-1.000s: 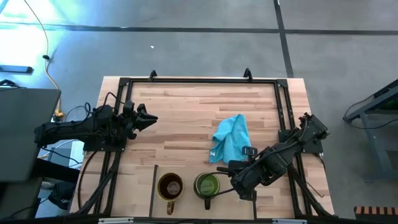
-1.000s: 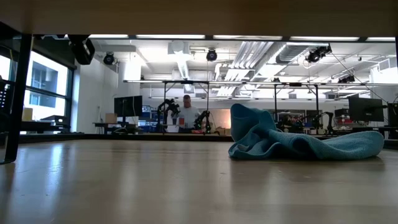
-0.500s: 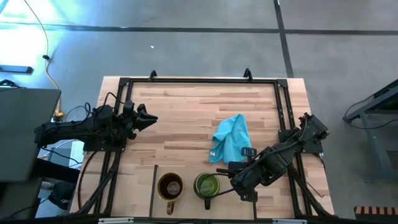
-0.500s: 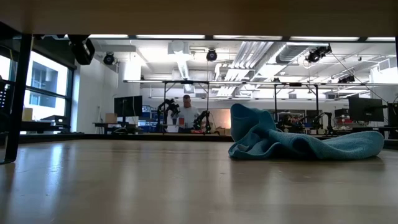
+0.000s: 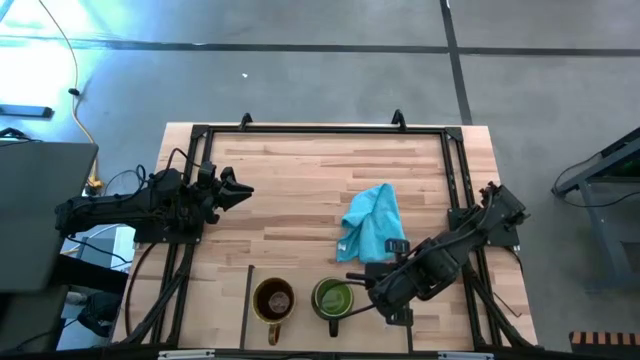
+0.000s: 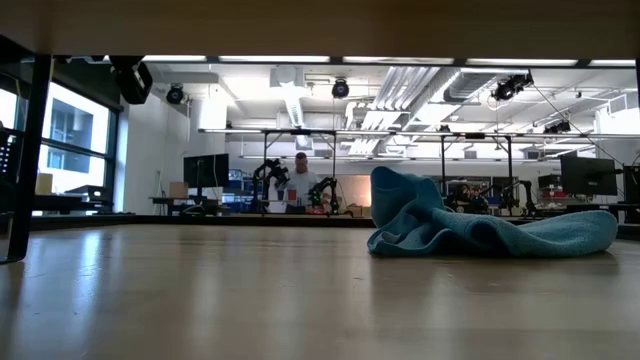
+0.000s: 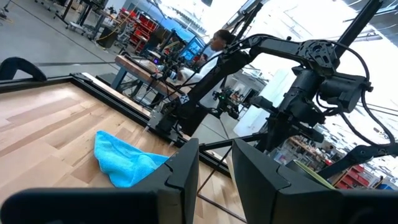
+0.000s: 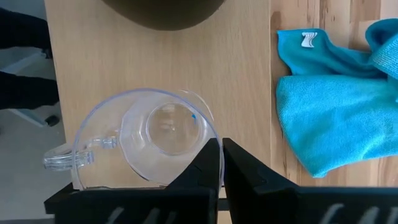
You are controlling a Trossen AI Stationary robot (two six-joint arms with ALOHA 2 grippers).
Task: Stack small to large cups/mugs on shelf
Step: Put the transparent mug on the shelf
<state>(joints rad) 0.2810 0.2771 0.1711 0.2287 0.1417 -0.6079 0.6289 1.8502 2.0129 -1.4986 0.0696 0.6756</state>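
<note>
The worktop (image 5: 300, 170) looks just the same as it did a second ago. The shelf (image 5: 220, 310) is the strip at its front edge, and nothing on it has moved.

My right arm is the only thing that changed. It has slid a tiny bit toward the mugs. My right pincer (image 8: 222, 144) is nearly closed and pinches the rim of the clear glass cup (image 8: 149, 134). I am holding the cup up near the front of the worktop, close to the green mug (image 5: 333, 296). I think this means I am bringing the smallest cup over to put it with the others. That step is not done yet.

My left pincer (image 5: 243, 189) waits at the left side of the worktop. It is open a little and holds nothing.

The blue cloth (image 5: 372, 220) lies in a heap behind my right arm, right beside the shelf.

The brown mug (image 5: 272, 299) stands on the shelf. The green mug stands just beside it, to its right. Both are upright with their handles pointing to the front edge.

The cloth has a small white tag (image 8: 308, 39) with a mark on it. I cannot read it. I see no other writing.
</note>
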